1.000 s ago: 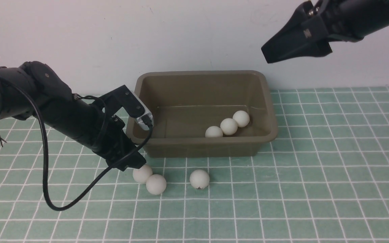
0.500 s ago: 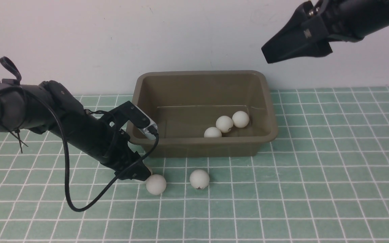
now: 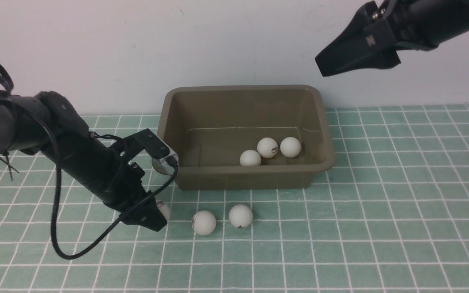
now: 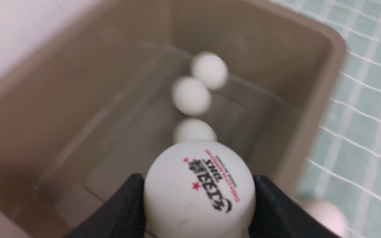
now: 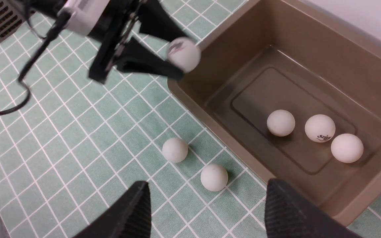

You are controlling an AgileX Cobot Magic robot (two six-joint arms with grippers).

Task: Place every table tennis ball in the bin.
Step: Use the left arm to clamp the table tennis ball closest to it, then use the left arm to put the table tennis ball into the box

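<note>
My left gripper point(image 3: 156, 215) pinches one table tennis ball point(image 4: 199, 188) between its fingers, by the front left corner of the bin point(image 3: 242, 180). My right gripper point(image 3: 325, 65) hangs spread and empty, high near the bin's far right corner. Three balls point(image 3: 267, 147) lie inside the bin, and two more point(image 3: 204, 222) rest on the desk point(image 3: 381, 224) just in front of it.

Bin point(image 3: 242, 88) at the back of the table point(image 3: 381, 228), by the wall point(image 3: 96, 49). Three table tennis balls point(image 3: 267, 147) in it, right of centre. Two balls point(image 3: 204, 222) on the table just before it. Left of them, a sixth ball point(image 4: 199, 188) between my left fingers point(image 4: 124, 205); my right fingers point(image 3: 334, 61) high above the bin's right end.
</note>
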